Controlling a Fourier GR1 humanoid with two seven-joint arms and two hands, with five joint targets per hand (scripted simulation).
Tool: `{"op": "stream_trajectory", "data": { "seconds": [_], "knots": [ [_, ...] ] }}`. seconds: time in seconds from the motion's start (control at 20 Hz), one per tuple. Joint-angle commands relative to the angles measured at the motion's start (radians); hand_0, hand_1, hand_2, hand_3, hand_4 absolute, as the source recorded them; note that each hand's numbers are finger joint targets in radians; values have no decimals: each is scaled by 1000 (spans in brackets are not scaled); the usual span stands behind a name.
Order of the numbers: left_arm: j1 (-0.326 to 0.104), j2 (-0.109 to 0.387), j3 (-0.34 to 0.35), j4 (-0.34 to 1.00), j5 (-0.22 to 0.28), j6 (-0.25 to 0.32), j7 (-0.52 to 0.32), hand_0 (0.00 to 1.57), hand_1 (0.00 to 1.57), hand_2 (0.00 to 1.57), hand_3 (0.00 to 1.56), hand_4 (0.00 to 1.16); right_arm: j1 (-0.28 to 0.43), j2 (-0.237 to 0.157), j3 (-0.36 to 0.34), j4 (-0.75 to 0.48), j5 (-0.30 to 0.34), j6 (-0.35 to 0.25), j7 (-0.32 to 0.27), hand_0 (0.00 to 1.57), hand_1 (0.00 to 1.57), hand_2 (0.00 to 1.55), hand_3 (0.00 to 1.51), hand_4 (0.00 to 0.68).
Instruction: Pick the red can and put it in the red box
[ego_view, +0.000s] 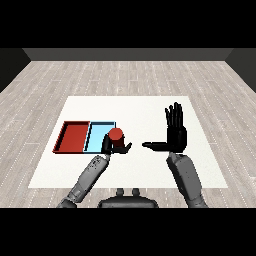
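The red can (116, 136) stands upright in my left hand (109, 145), whose fingers curl round its lower part. It sits just over the right edge of the light blue tray (98, 135). The red tray (73, 136) lies to the left of the blue one, with nothing in it. My right hand (175, 135) is raised at the right of the table, fingers straight and pointing away, thumb stretched out to the left, holding nothing.
The two trays lie side by side at the left of the white table (135, 110). Grey wooden floor surrounds the table.
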Motion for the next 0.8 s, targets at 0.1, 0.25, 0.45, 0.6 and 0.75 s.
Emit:
{"op": "stream_trajectory", "data": {
  "seconds": [0.1,0.25,0.45,0.6,0.75],
  "knots": [
    [-10,74,55,-94,-72,16,93,1571,1571,1571,1462,1118,81,2,-45,55,17,23,-40,0,0,0,0,0],
    [-37,189,116,-186,-66,-14,196,1571,1571,1557,1458,1112,125,-49,-130,151,-59,124,-102,0,0,0,0,0],
    [-9,232,163,-166,-69,-40,195,1571,1571,1556,1417,1118,263,-98,-180,172,-64,182,-158,0,0,0,0,0],
    [-23,312,198,-168,-122,-53,233,1571,1571,1558,1432,1134,275,-73,-146,211,-50,202,-167,0,0,0,0,0],
    [-128,313,223,10,-175,-39,260,1571,1571,1533,1402,1124,313,-59,-143,277,-42,232,-229,0,0,0,0,0]
  ]
}}
